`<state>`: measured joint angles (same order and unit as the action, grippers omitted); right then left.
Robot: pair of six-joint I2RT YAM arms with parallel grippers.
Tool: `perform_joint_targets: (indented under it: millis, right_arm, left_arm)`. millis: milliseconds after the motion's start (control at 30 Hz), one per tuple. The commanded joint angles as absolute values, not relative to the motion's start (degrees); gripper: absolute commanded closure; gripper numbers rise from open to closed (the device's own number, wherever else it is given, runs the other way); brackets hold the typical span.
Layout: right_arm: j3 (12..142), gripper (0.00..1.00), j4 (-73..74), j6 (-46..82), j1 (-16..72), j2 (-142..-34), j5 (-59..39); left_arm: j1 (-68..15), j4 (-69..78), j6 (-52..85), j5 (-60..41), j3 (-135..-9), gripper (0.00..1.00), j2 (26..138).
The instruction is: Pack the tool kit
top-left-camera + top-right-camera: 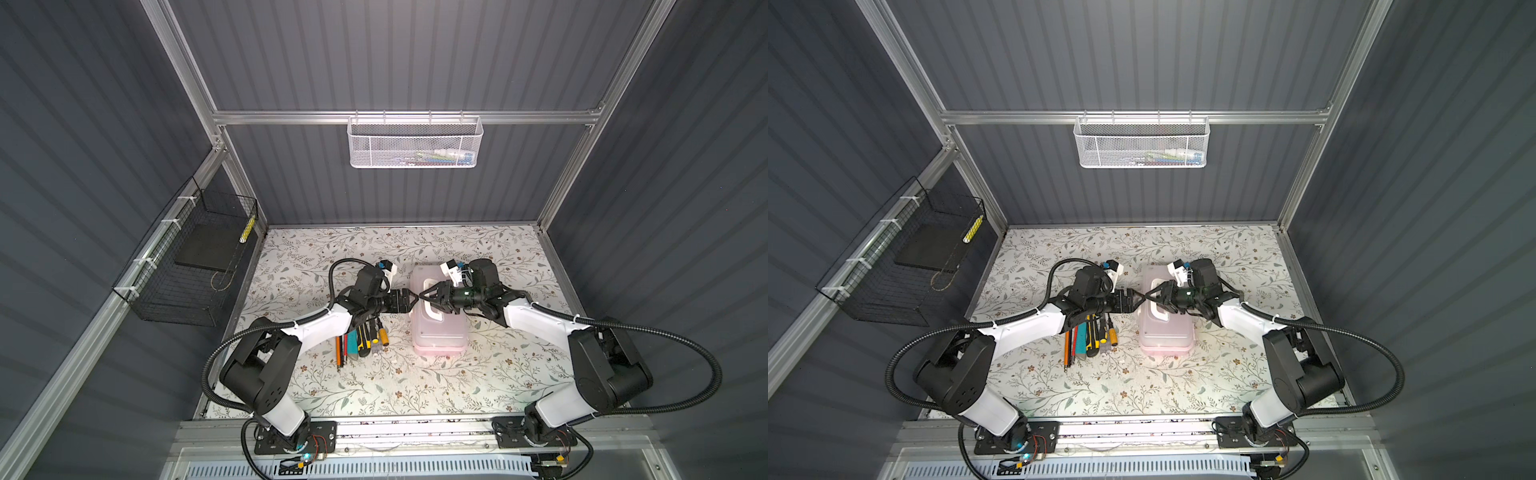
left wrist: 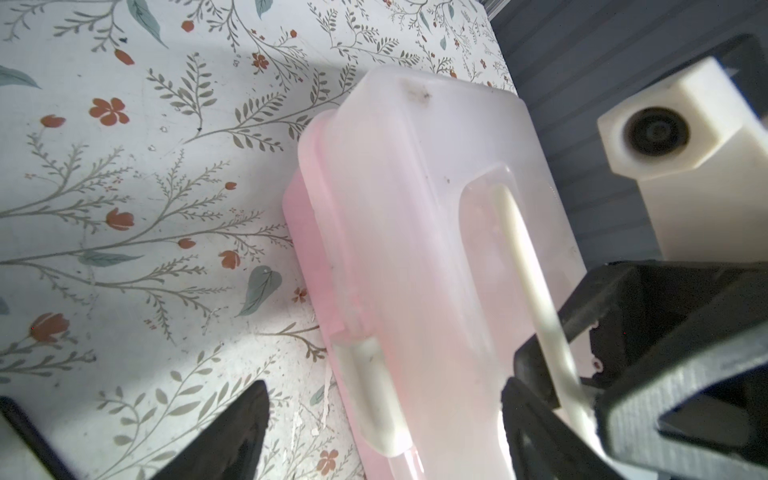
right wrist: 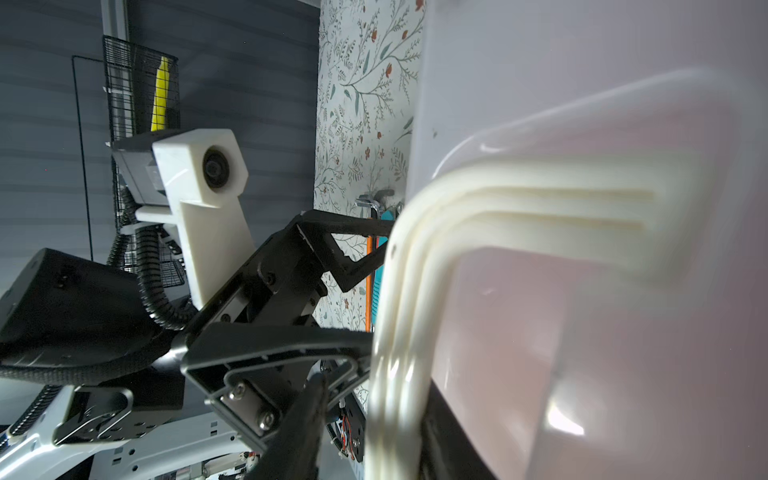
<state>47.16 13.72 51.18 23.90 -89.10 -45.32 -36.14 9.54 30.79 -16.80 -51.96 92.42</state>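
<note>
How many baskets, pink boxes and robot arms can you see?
Baskets: 2 (white mesh basket, black wire basket)
Pink case: 1
Robot arms: 2 (left arm, right arm)
Total: 5

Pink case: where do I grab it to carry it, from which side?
I'd take the white handle on the lid, from above, jaws across its long bar: the pink case lies flat, lid up, and its body is smooth and wide.

Overhead pair; wrist close-ups of case [image 2: 415, 249]
</note>
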Motion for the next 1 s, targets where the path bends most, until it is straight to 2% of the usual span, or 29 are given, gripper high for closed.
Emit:
perform_joint_targets:
  millis: [0,100,200,467,733,967]
  right_arm:
    - [44.65,0.66,17.79,51.01,25.20,-93.25,-48.32]
    - [44.56,0.67,19.61,51.83,25.21,-94.19,-49.20]
    - [44.48,0.73,19.78,52.02,25.21,-94.17,-49.39]
    - [44.21,1.00,17.95,51.20,24.96,-92.58,-47.82]
    - [41.90,1.00,16.27,50.90,20.85,-88.22,-46.88]
    - [39.46,1.00,15.82,50.38,14.38,-83.49,-51.29]
  left_arm:
    - [-36.82,7.89,30.81,-18.46,-50.97,0.12,95.08]
    - [-36.83,7.91,30.64,-18.46,-51.32,0.13,95.79]
    - [-36.83,7.92,30.50,-18.46,-51.42,0.13,96.13]
    - [-36.74,4.56,27.71,-16.27,-52.75,0.13,94.28]
    - [-33.97,-1.44,26.37,-12.62,-53.69,0.14,87.30]
    - [-31.97,-0.64,29.04,-15.87,-51.30,0.10,82.10]
